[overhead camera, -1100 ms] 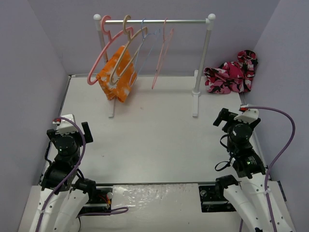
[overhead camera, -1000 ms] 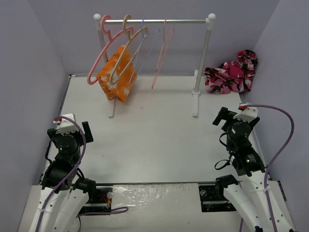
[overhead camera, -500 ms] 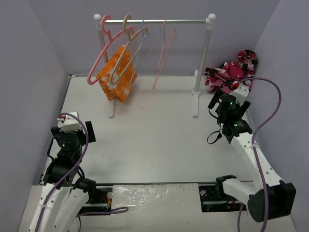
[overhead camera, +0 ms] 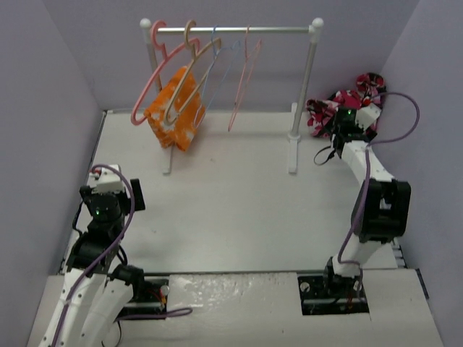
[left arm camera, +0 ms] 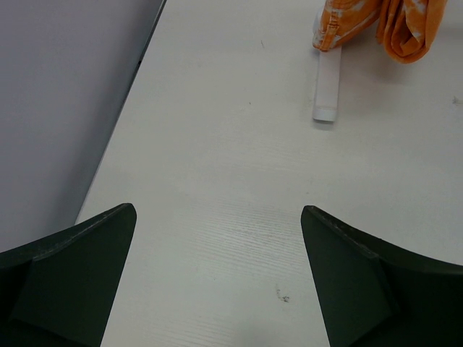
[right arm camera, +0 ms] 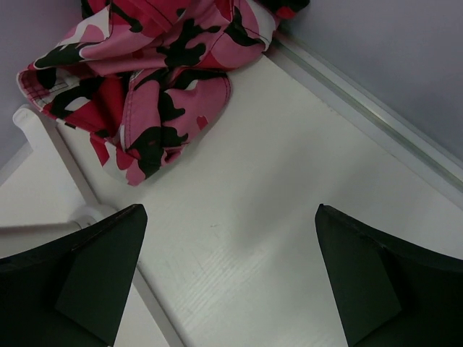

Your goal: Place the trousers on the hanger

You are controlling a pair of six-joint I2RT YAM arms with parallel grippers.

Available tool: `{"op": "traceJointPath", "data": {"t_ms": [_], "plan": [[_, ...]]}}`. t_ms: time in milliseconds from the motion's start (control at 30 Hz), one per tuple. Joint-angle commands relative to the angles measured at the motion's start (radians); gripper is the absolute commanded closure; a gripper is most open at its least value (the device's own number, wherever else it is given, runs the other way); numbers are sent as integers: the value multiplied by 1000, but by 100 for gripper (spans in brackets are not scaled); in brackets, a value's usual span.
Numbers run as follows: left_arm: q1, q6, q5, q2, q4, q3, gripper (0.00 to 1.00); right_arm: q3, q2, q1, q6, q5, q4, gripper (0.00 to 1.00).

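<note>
Right pincer point(right arm camera: 230, 246), jaws wide, hovered beside the trousers point(right arm camera: 155, 87) heaped at the far right corner of the tabletop point(right arm camera: 289, 173); descending onto a thick fold should secure them. Left pincer point(left arm camera: 217, 275) likewise wide.

Trousers point(overhead camera: 320, 116) lie in the counter's point(overhead camera: 231, 210) far right corner, right of the rack point(overhead camera: 239, 30); the hanger point(overhead camera: 205, 60) hangs near its left end.

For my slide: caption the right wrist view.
Open right claw hovers above the table near crumpled camouflage trousers.
</note>
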Motion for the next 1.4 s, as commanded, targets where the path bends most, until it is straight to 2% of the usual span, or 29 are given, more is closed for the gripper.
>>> {"op": "traceJointPath", "data": {"t_ms": [0,100,400,533,800,833,933,967,1033,1067,1200,1367], "plan": [[8,-2,21,25,56,59,3,144,170,-11,53,-38,91,0],[7,1,28,39,52,62,3,219,302,-11,-2,-109,132,0],[8,7,42,83,49,65,3,288,465,-14,-139,-314,376,0],[8,9,47,102,46,68,3,348,530,-14,-167,-334,393,0],[8,9,52,124,40,70,3,450,651,-17,-180,-272,370,2],[8,9,54,126,39,72,3,461,660,-17,-185,-266,368,5],[8,8,58,134,36,75,3,498,680,-19,-215,-261,367,41],[8,9,58,134,36,76,3,500,679,-20,-223,-257,359,56],[7,7,58,134,34,79,3,535,651,-22,-249,-229,322,96],[8,5,58,135,33,83,3,539,635,-22,-262,-221,302,100],[8,-7,68,131,35,102,3,479,440,-11,-292,-150,225,100],[7,-8,61,142,40,171,3,300,43,32,-274,-69,76,100]]}}
